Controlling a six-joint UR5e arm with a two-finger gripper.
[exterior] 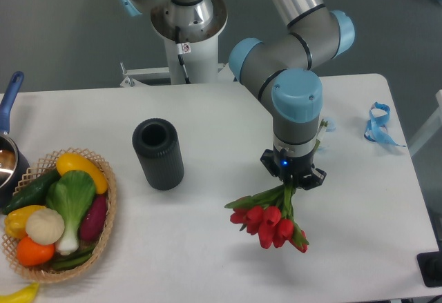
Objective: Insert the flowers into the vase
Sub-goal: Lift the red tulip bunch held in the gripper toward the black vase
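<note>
Pincer (293,179): clenched on tulip bunch (271,221), blooms hanging low.
Vase (158,154): upright, mouth up, well left of pincer.

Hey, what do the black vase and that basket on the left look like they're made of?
The vase looks like matte black plastic or rubber, possibly ceramic: ribbed wall, no shine. The basket looks like woven wicker, natural tan, with visible strands along its rim.
</note>
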